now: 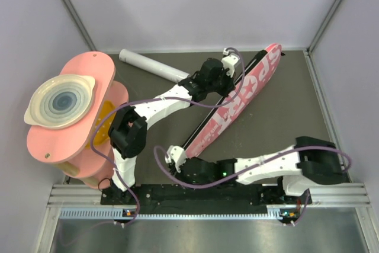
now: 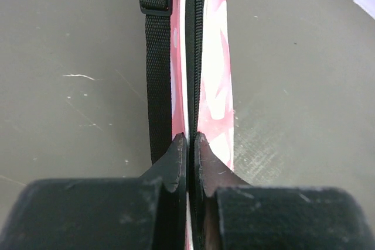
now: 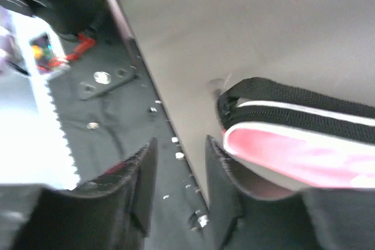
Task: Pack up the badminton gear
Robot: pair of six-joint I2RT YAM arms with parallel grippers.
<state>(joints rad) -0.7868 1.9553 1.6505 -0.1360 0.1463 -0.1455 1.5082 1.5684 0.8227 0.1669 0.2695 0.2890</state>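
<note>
Grey worktop (image 1: 296,105) with a pink SPORT bag (image 1: 249,87) lying across it. Your left gripper (image 2: 190,144) is pinched shut on its zipper seam, likely steadying it. Your right gripper (image 3: 180,174), slightly open and empty, hangs beside its near end.

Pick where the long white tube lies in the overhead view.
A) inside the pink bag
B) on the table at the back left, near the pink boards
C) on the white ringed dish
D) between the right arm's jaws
B: the white tube lies in plain sight on the table at the back left, beside the pink boards and outside the pink bag.
</note>
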